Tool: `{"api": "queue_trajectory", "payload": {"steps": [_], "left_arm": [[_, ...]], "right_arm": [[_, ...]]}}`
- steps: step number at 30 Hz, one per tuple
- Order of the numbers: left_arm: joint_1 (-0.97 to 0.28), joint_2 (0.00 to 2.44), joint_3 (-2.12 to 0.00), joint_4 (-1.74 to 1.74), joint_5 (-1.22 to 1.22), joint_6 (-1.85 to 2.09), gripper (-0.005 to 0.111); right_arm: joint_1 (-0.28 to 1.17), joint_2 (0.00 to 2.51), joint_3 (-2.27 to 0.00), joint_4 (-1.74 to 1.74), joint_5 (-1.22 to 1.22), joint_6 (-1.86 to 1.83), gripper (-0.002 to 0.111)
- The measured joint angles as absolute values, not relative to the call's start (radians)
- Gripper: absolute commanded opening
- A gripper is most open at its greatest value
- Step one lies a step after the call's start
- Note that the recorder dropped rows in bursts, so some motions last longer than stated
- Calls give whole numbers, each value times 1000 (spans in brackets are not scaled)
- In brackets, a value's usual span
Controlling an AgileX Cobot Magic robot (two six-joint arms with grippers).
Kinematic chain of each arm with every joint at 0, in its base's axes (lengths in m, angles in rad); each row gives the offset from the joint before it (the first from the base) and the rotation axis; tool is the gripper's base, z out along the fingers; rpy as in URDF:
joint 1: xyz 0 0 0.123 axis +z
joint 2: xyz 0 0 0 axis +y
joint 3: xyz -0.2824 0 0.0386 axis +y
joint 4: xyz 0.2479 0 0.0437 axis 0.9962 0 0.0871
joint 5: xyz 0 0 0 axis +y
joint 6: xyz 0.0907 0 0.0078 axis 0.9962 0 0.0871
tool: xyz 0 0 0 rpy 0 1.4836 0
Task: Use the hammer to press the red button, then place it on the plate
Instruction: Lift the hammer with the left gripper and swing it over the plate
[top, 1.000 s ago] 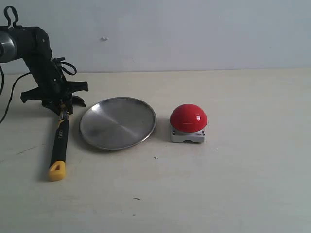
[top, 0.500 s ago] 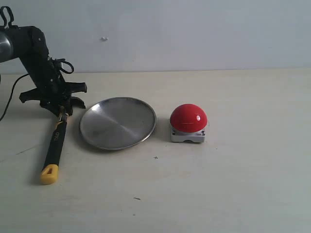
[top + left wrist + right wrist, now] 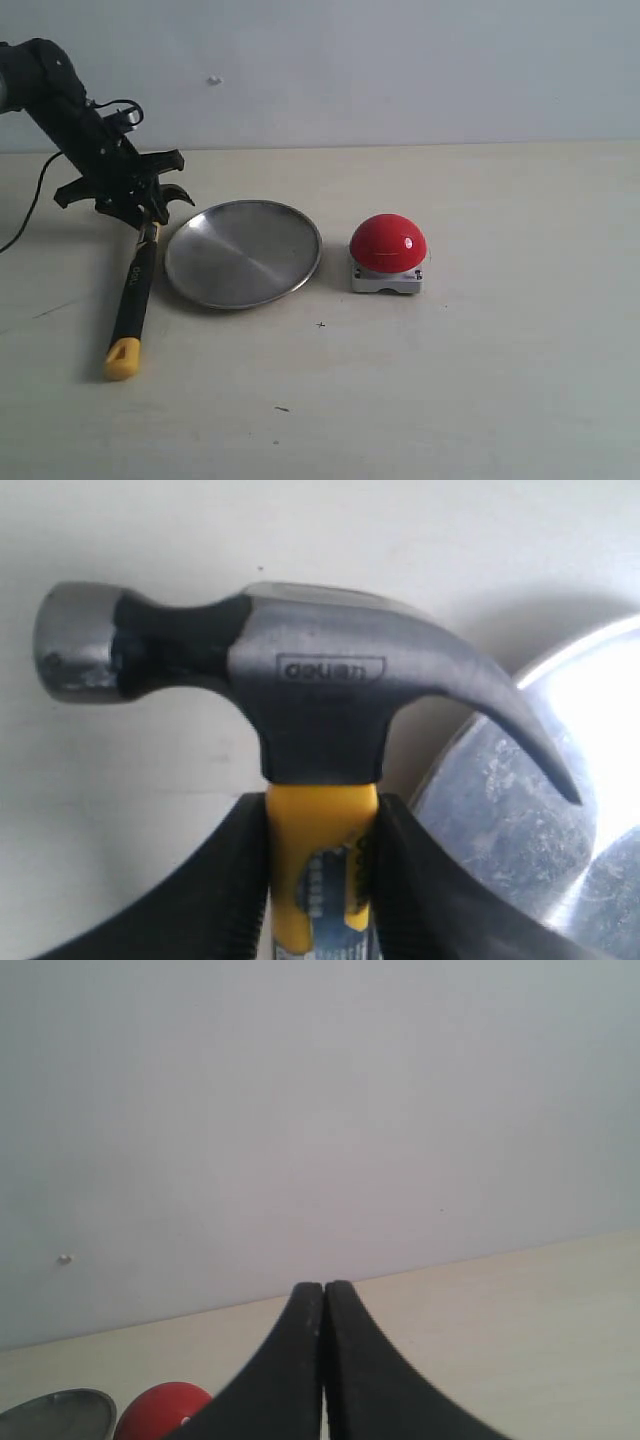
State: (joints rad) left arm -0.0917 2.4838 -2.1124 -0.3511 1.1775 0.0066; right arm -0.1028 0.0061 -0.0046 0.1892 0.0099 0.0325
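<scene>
The hammer (image 3: 135,300) hung slanted just left of the plate (image 3: 243,253), head up. The left gripper (image 3: 140,215) had its fingers closed part-way on the yellow neck just under the head. In the exterior view the gripper hid most of the head, and whether the yellow end touched the table (image 3: 480,380) could not be told. The left wrist view cut the handle off below the fingers and showed the claw tip over the plate's rim. The button (image 3: 388,243) stood right of the plate, apart from it, with a strip of table between. Broad tabletop ran on to its right and front. The right gripper (image 3: 324,1300), seen only by its own camera, was pressed shut, holding nothing.
</scene>
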Motion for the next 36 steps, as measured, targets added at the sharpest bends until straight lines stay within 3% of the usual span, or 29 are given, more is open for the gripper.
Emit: {"api": "queue_trajectory", "payload": {"steps": [36], "left_arm": [[-82,2464,-2112,-467,1220,118,0]], "right_arm": [[-103,6,-5,189,10,32,0]]}}
